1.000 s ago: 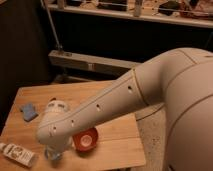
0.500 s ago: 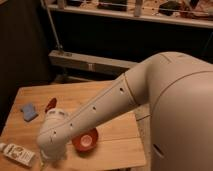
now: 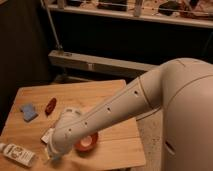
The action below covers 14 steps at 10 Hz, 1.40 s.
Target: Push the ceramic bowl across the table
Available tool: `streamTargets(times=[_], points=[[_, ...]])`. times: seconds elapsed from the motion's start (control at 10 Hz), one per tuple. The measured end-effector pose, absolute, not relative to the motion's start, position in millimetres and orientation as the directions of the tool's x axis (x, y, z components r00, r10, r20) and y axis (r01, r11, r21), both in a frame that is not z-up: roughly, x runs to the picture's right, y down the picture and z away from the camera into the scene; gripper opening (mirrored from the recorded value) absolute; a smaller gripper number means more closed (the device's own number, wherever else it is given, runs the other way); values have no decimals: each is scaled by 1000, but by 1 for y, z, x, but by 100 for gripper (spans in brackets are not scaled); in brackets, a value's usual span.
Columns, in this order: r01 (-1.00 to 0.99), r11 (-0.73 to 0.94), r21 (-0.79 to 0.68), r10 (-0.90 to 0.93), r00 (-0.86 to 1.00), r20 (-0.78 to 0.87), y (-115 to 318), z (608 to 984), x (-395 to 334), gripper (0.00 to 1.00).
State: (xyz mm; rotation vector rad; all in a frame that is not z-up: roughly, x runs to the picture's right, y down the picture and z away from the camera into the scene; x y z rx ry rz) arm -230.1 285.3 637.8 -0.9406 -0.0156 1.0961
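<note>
The ceramic bowl (image 3: 87,143), glossy reddish-orange, sits near the front edge of the light wooden table (image 3: 102,92). My white forearm crosses over it and hides its upper left part. My gripper (image 3: 52,151) hangs at the arm's end just left of the bowl, low over the table's front left area. It is mostly hidden behind the wrist, it stands open, and I see nothing held in it.
A white bottle (image 3: 18,154) lies at the front left corner, close to the gripper. A small blue sponge (image 3: 28,112) and a small red elongated object (image 3: 50,105) lie on the left side. Dark shelving and a metal rail stand behind the table.
My arm has swung lower and a little toward the front of the table, so the wrist is closer to the bowl. The bowl has stayed where it was.
</note>
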Motion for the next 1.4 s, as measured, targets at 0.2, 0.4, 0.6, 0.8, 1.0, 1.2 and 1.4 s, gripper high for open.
streamTargets(times=[0.2,0.4,0.6,0.8,1.0,1.2,1.4], points=[[-713,108,-693,769,502,-396,284,645,-230,65],[-699,108,-707,768,510,-387,284,651,-228,65],[-701,118,-703,767,514,-383,282,661,-223,65],[-710,132,-692,765,517,-384,278,669,-216,65],[-729,159,-666,765,518,-384,271,680,-208,65],[-748,183,-638,762,518,-389,266,695,-197,65],[-763,195,-616,762,513,-394,262,705,-190,65]])
